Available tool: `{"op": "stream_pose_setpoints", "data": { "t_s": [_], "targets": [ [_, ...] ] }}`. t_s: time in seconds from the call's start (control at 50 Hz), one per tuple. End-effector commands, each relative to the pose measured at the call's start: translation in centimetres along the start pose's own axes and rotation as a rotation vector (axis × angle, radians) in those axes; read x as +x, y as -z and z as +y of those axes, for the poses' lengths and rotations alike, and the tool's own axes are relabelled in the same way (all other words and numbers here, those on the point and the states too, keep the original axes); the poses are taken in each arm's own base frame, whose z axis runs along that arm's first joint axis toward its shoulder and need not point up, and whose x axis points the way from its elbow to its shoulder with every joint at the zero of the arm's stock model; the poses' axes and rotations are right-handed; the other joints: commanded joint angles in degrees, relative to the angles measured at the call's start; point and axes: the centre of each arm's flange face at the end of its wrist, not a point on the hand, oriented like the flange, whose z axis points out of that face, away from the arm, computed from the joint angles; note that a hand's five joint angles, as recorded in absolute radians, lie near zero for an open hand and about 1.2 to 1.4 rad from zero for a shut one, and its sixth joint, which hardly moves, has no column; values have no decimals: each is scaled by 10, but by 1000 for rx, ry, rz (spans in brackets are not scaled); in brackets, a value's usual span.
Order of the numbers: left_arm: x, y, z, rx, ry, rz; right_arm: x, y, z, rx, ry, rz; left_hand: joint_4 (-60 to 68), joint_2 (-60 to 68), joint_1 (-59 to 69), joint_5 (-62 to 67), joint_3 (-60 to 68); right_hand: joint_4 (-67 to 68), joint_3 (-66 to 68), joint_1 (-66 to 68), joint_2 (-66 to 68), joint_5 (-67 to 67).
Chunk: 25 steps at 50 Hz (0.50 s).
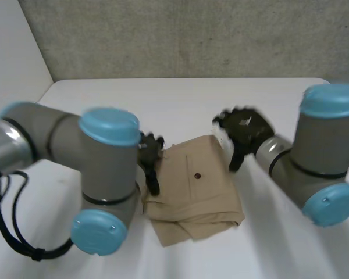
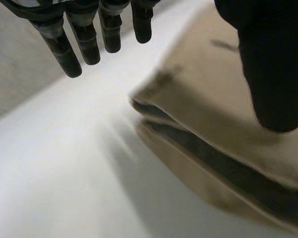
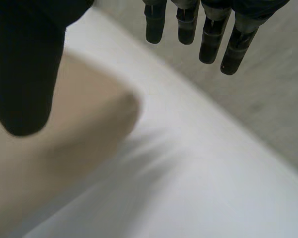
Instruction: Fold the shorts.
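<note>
Looks to me like the folding is pretty much done here; the shorts (image 1: 195, 192) sit as a compact tan bundle in the middle of the white surface (image 1: 163, 99), and neither hand has hold of them. The left robot hand (image 1: 150, 152) is at the bundle's left edge, fingers straight and spread, thumb hanging over the cloth, nothing pinched; the right robot hand (image 1: 244, 129) hovers by the far right corner, fingers also straight and wide, empty.

My guess at the step: letting go, or checking the last fold; what comes next probably calls for either pulling both arms clear without snagging the cloth, or one more tidy-up press, since the near edge isn't very neat.

On the shorts themselves: the top panel is fairly flat with a small dark button (image 1: 196, 175) near its middle; the left wrist view shows stacked layers with dark gaps between them along the edge, so it's a loose fold; at the near side the layers don't line up, and a flap pokes out at the near left corner.
</note>
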Motion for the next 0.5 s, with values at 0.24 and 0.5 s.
{"op": "stream_pose_setpoints", "data": {
  "t_s": [0.24,0.5],
  "targets": [
    [-160,55,-109,307,204,-161,105,56,-73,141,-50,447,-16,-13,9,-26,-21,-38,-15,20,-5,-38],
    [-157,56,-105,279,236,-132,107,55,-72,158,-137,322,-18,-15,7,-27,-23,-38,-15,20,-5,-38]
  ]
}}
